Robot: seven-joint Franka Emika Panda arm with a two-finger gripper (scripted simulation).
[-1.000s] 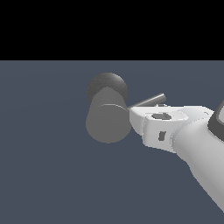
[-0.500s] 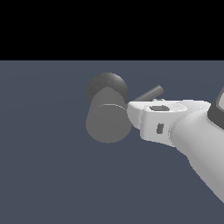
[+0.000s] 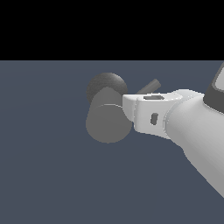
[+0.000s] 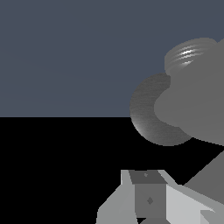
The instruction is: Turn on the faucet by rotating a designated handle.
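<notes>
Fingers [image 4: 148,197] near faucet [image 3: 107,120]; handle [image 3: 148,86] slants upward

Matte grey faucet [image 3: 106,124], darker grey handle [image 3: 151,86], white arm [image 3: 192,131]

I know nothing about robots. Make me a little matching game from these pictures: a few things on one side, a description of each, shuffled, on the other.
Things:
1. faucet
2. handle
3. arm
4. ground

Descriptions:
A. white, coming in from the exterior view's right
B. thin dark rod slanting up behind the arm
C. flat blue-grey surface
D. thick grey cylinder with a darker dome behind

Pairs: 1-D, 2-B, 3-A, 4-C
</notes>
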